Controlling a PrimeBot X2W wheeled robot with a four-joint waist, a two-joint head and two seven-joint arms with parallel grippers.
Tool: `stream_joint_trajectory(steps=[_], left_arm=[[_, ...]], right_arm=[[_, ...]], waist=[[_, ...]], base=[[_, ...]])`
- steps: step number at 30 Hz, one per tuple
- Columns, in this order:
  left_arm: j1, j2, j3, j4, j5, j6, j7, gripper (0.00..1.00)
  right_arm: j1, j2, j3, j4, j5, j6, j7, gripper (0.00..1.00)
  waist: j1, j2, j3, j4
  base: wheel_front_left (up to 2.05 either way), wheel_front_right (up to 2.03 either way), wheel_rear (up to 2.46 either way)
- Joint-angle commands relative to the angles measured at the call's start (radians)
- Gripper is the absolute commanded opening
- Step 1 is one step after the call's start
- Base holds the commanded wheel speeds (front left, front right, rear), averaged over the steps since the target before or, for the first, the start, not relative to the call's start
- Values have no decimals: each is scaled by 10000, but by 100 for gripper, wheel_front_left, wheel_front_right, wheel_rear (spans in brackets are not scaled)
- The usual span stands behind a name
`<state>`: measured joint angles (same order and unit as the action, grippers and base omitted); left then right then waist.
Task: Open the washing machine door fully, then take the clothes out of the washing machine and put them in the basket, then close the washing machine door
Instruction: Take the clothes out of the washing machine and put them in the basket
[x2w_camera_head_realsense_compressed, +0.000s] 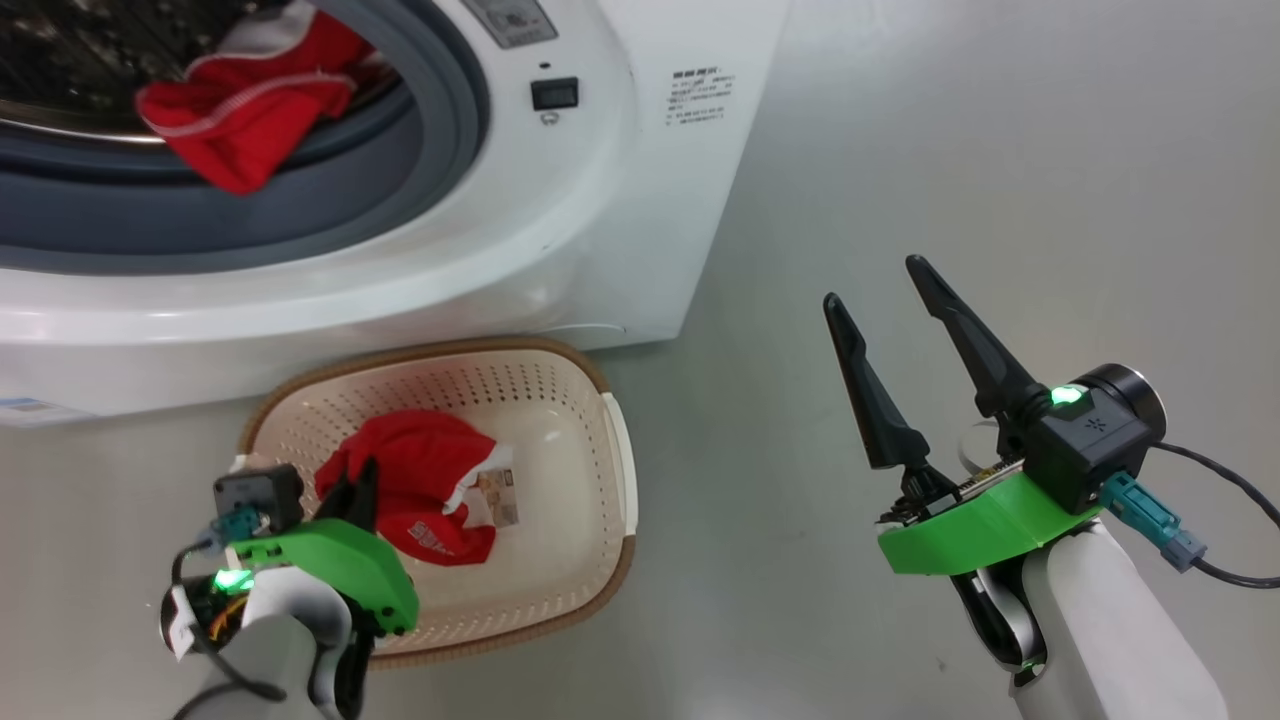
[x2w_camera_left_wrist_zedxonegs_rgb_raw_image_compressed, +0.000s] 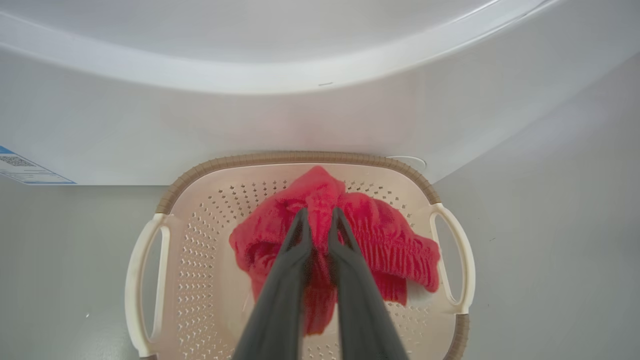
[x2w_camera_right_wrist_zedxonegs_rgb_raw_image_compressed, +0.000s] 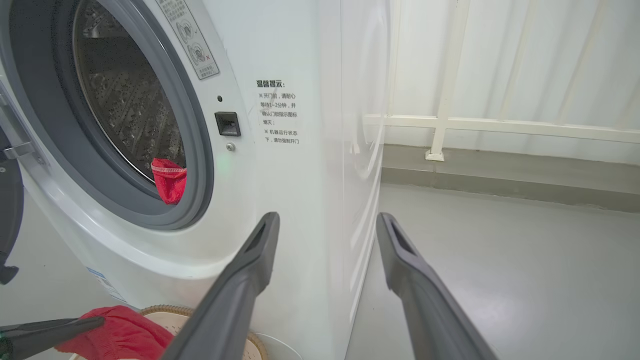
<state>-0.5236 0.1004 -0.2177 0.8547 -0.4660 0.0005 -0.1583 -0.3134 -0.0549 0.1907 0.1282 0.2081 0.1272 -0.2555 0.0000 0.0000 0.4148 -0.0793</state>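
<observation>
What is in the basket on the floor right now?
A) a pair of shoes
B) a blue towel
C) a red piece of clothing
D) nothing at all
C: the left wrist view shows a red garment lying inside the basket, with the left gripper pinched on a fold of it.
</observation>
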Motion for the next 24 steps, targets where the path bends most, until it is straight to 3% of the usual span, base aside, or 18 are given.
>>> stream_joint_trajectory(steps=[1,14,16,19,20,21,24], left_arm=[[-372,175,272,257,-105,-77,-19,0],[-2232,259,215,3432,-266,-536,-170,0],[-2373,247,182,3703,-281,-556,-57,26],[-2552,243,175,3946,-340,-571,109,53],[-2606,237,164,3997,-347,-571,139,83],[-2656,230,164,4038,-366,-571,159,100],[-2777,198,138,4124,-394,-578,115,100]], right_arm=[[-130,47,246,-286,-5,35,-63,100],[-416,47,303,-461,66,35,-63,100],[-445,47,280,-497,76,35,-63,100],[-484,47,234,-523,49,35,-63,100],[-498,47,215,-534,46,35,-63,100],[-511,47,198,-544,42,35,-63,100],[-531,47,133,-559,36,35,-63,100]], waist=[[0,0,387,-246],[0,0,1390,-807],[0,0,1511,-867],[0,0,1706,-916],[0,0,1757,-915],[0,0,1804,-911],[0,0,1890,-867]], base=[[0,0,0],[0,0,0],[0,0,0],[0,0,0],[0,0,0],[0,0,0],[0,0,0]])
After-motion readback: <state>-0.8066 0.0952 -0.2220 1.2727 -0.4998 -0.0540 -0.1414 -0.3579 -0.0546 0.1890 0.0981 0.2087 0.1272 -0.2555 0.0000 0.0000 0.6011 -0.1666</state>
